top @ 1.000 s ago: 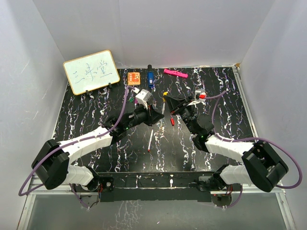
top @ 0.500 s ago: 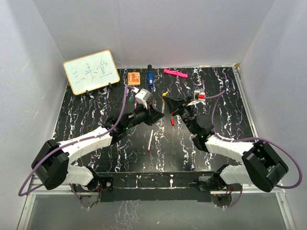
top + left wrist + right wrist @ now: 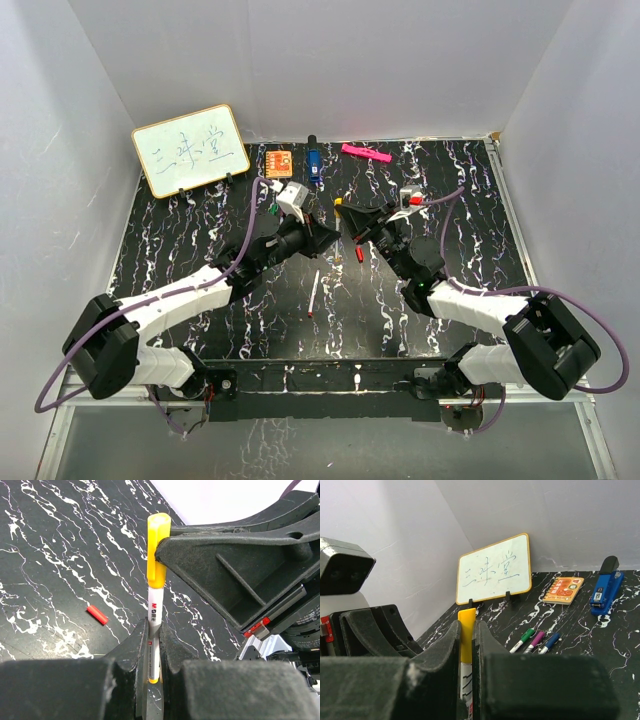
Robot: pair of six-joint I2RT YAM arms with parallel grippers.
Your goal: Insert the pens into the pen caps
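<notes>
So you had the white pen (image 3: 154, 615) held off the table (image 3: 45, 555), between the two arms near the middle of the workspace. Your left gripper (image 3: 155, 652) was closed on the lower barrel, with a finger pressed against each side. The pen's yellow end showed just below the pinch.

The yellow cap (image 3: 158, 545) sat over the pen's upper end, in line with the barrel. Your right gripper (image 3: 467, 635) was clamped on that cap, its fingers tight against both faces. From the left wrist view you could see one right finger (image 3: 235, 555) pressing the cap's side. How deep the cap was seated, I cannot tell.

On the table below and to one side of the held pen lay a red cap (image 3: 97, 614), flat and apart from both grippers. In the top view, another pen (image 3: 314, 292) lay loose on the table nearer the arm bases, with a red end toward you.

Farther out, the right wrist view showed three pens lying close together on the table, one with a green cap (image 3: 522, 639), one with a purple cap (image 3: 536, 641) and one with a blue cap (image 3: 549, 642).

Beyond them a whiteboard (image 3: 494, 570) stood tilted on its clips. An orange booklet (image 3: 563, 590) and a blue stapler (image 3: 604, 586) lay near the back wall. A pink bar (image 3: 366, 153) lay along the back edge.
</notes>
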